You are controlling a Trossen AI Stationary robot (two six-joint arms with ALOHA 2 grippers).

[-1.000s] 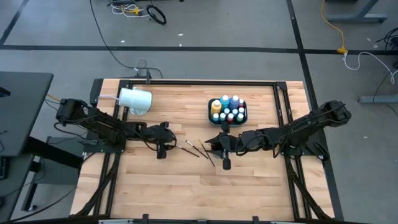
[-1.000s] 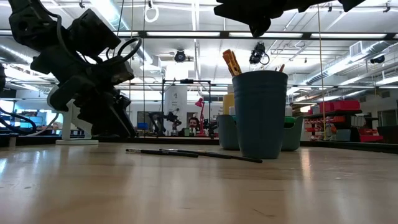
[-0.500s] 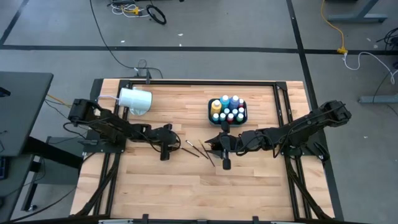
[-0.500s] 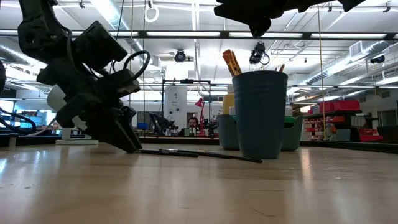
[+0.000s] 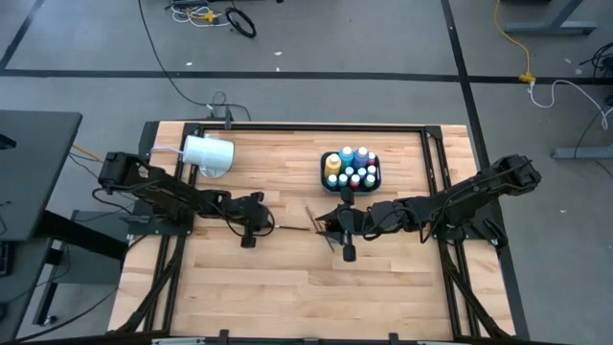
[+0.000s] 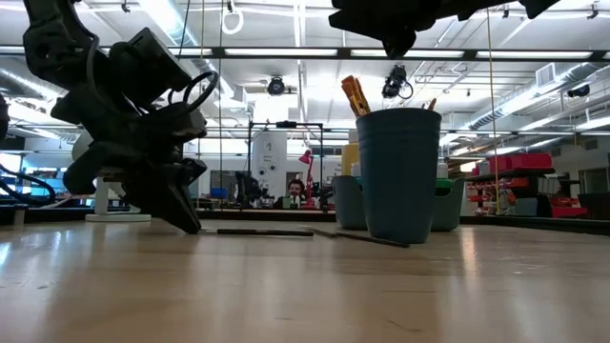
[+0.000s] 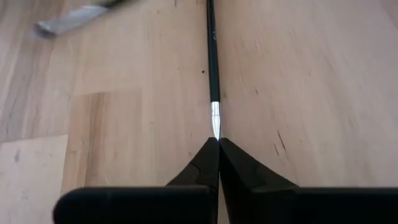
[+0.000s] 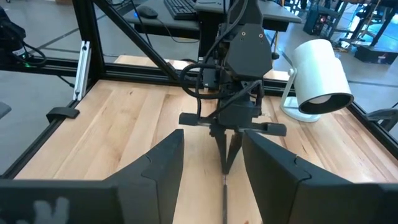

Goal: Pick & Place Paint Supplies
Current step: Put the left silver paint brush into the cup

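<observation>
My left gripper (image 5: 261, 227) is down at the table's middle, shut on a thin dark-handled brush (image 5: 291, 229) that lies flat on the wood (image 6: 265, 232). Two more brushes (image 5: 324, 240) lie close to my right gripper (image 5: 328, 224), which hangs open above the table and faces the left one (image 8: 217, 180). Small paint bottles in many colours, along with a taller yellow and a taller blue one, stand in a dark tray (image 5: 351, 171) at the far middle. A dark cup (image 6: 398, 171) holds further brushes. My left gripper pinches the brush's silver tip end (image 7: 215, 121) between its two fingertips (image 7: 205, 163). The fingers slant down from the table's left and lie along the brush. The dark handle (image 7: 212, 50) runs straight away from them, flat on the table.
A large white lamp stands at the far left, seen also in the right wrist view (image 8: 318, 76). A loose brush's silver end (image 7: 68, 18) lies beside the held one. Black frame rails (image 5: 287, 127) border the wooden table.
My left gripper has sunk to the table, tipping further down, and has shut on the brush's tip. That brush has swung from its slant into line with the gripper and slid a little toward the right arm, staying flat on the wood.
</observation>
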